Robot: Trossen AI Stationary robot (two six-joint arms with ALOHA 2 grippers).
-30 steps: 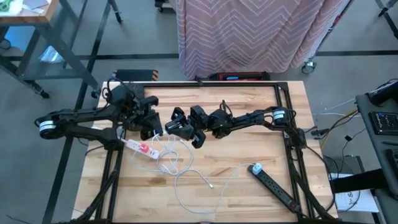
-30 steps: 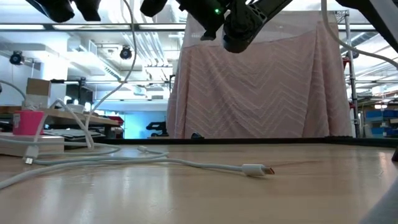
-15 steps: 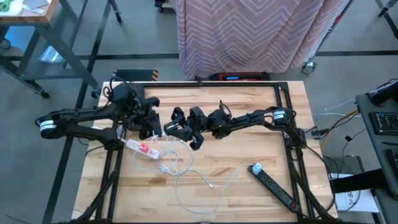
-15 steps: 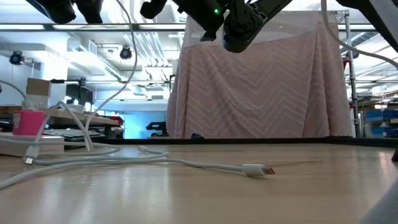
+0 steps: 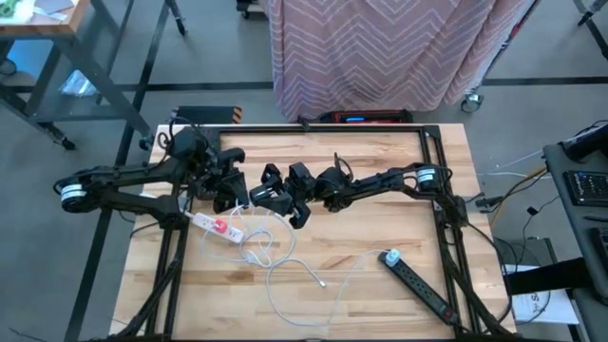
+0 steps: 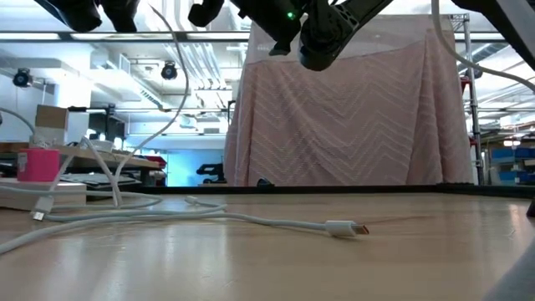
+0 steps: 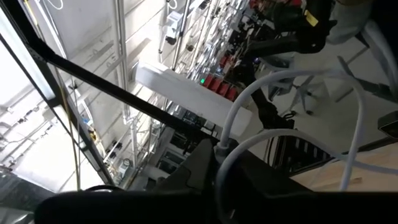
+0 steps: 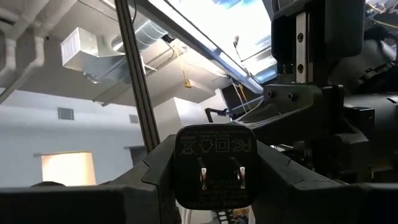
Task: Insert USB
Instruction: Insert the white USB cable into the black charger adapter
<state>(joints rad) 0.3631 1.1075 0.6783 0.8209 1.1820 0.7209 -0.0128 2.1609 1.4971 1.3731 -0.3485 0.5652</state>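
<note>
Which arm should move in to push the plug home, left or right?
Left, probably. The left gripper holds the white cable by its plug end, while the right gripper grips the black charger, which looks suited to staying steady.

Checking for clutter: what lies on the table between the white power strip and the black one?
Loops of white cable lie between white strip and black strip, high view.
</note>
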